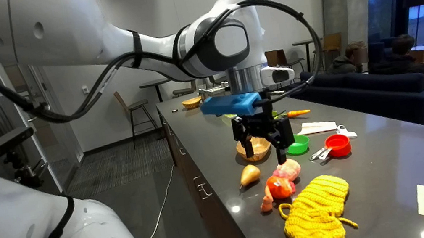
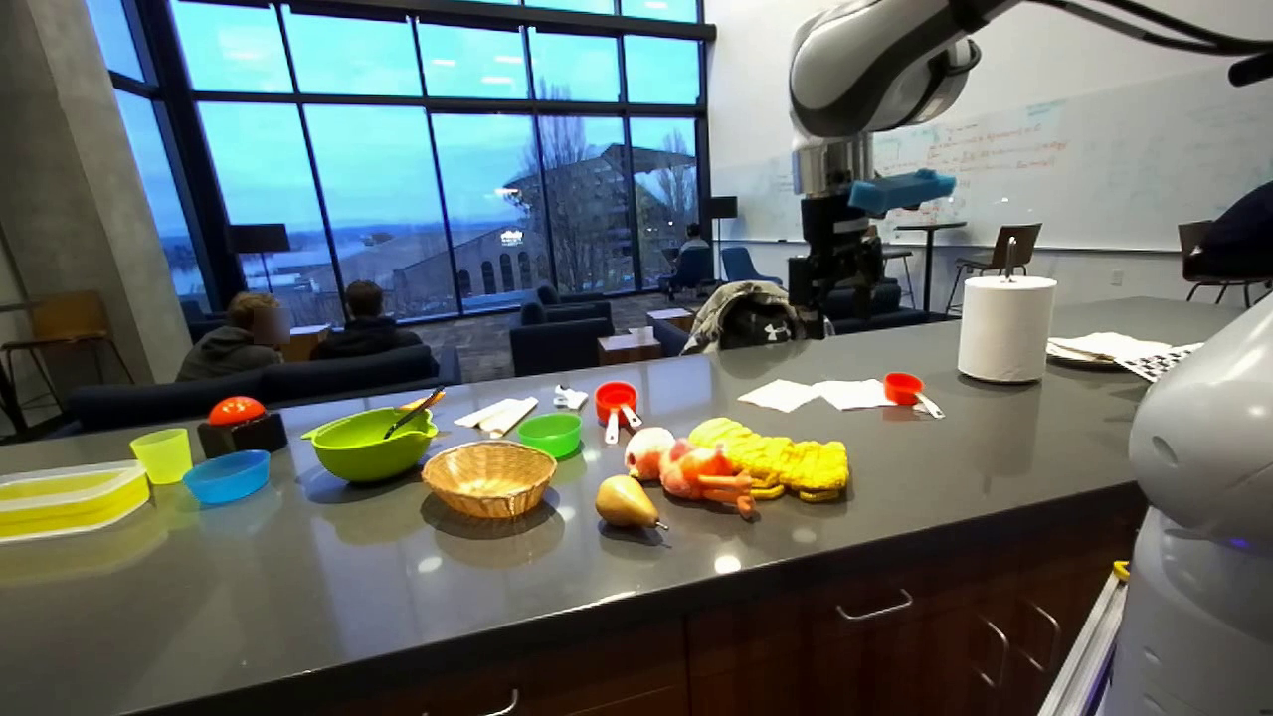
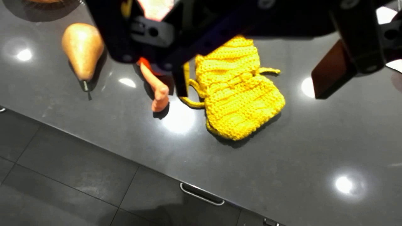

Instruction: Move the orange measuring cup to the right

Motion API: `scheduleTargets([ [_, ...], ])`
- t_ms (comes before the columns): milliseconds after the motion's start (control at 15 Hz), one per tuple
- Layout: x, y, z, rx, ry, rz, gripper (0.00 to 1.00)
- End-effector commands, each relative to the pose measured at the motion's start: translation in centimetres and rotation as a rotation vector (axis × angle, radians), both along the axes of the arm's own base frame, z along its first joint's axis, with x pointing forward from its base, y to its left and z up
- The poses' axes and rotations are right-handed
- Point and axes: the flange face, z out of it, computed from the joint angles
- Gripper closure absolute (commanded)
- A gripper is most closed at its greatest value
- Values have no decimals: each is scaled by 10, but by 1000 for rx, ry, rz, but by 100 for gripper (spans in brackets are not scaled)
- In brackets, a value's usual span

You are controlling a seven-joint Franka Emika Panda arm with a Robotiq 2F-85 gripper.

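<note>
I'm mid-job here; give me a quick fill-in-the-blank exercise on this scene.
The claw is not shut but ____.
In the wrist view, the pear lies to the ____ of the knitted item.
The small bowl nearest an orange measuring cup is coloured ____.
The paper-towel roll is coloured ____.

Missing words: open; left; green; white.

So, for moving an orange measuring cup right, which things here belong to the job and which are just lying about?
Part of the job:
the open hand
the red-orange cup near the small green bowl, or the similar cup by the paper sheets; I can't tell which

Just lying about:
that bowl, those sheets
wicker basket, pear
pinkish toy
yellow knitted piece
paper towel roll
</note>
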Motion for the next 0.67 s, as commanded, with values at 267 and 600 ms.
scheduleTargets([
  [267,17,127,20,65,-36,180,0],
  [600,40,206,48,125,-63,181,0],
])
